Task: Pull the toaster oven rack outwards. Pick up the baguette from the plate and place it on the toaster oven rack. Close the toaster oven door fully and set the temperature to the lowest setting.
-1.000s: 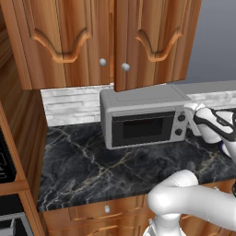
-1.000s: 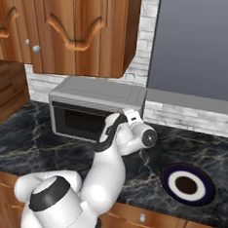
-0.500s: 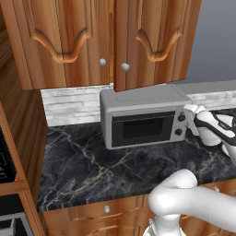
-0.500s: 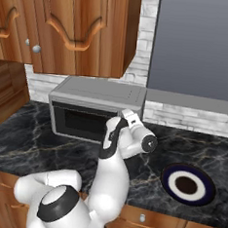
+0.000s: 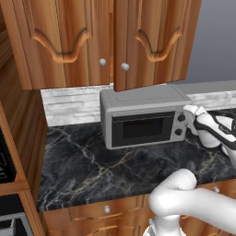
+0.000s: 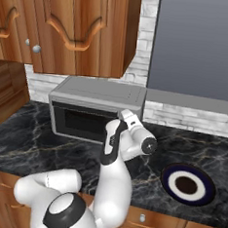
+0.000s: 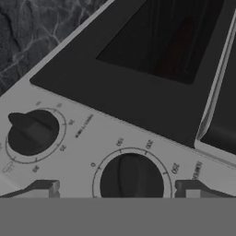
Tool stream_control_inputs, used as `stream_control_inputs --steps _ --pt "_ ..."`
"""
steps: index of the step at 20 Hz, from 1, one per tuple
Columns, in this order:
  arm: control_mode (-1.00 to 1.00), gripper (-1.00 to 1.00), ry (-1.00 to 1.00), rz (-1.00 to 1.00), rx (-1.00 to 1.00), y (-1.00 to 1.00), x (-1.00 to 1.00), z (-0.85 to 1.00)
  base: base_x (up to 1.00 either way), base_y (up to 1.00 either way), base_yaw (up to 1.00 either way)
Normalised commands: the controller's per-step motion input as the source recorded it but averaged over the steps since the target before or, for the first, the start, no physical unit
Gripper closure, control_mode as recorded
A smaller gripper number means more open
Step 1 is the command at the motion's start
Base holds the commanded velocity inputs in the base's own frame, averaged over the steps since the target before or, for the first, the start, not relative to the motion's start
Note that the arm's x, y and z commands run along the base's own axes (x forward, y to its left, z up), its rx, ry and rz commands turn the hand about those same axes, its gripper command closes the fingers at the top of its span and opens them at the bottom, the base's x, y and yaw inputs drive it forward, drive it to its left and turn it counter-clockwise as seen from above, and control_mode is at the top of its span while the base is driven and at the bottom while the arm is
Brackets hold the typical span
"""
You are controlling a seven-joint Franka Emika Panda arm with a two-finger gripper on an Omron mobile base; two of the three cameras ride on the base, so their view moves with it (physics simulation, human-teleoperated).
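Note:
The grey toaster oven [image 5: 143, 120] [image 6: 96, 92] stands on the dark marble counter with its door [image 5: 138, 129] [image 7: 138, 92] shut. The rack is hidden inside. Behind the dark glass, the baguette [image 7: 179, 46] shows as a dim reddish-brown streak. My gripper [image 5: 188, 122] [image 7: 117, 189] is open at the oven's right panel. Its fingertips [image 7: 44, 188] stand on either side of the black temperature knob [image 7: 131, 177] without touching it. A second black knob [image 7: 32, 132] sits beside it. The plate [image 6: 167, 183] lies bare on the counter to the oven's right.
Wooden wall cabinets [image 5: 106, 41] hang just above the oven. A brick backsplash [image 5: 69, 103] runs behind it. Open marble counter [image 5: 92, 161] lies in front of the oven. A tall wooden unit [image 5: 18, 138] bounds the counter on the left.
The arm's lower links have shifted a little while the hand stayed at the knob panel. The jaws are as wide as before.

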Motion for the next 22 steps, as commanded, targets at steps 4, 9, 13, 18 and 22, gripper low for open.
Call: stream_control_inputs --steps 4,9,13,18,22 --pt "-1.00 -1.00 -0.01 -0.02 0.00 0.11 0.13 -0.05 0.00 0.00 0.00" --pt "-1.00 -1.00 -0.01 -0.03 0.00 0.24 0.18 -0.09 0.00 0.00 0.00" --pt "-1.00 1.00 0.00 -0.02 0.00 0.30 0.20 -0.07 0.00 0.00 0.00" --pt "-1.00 1.00 0.00 -0.01 0.00 0.18 0.21 -0.04 0.00 0.00 0.00" --pt "-1.00 1.00 0.00 0.00 0.00 0.05 0.19 0.00 0.00 0.00 0.00"
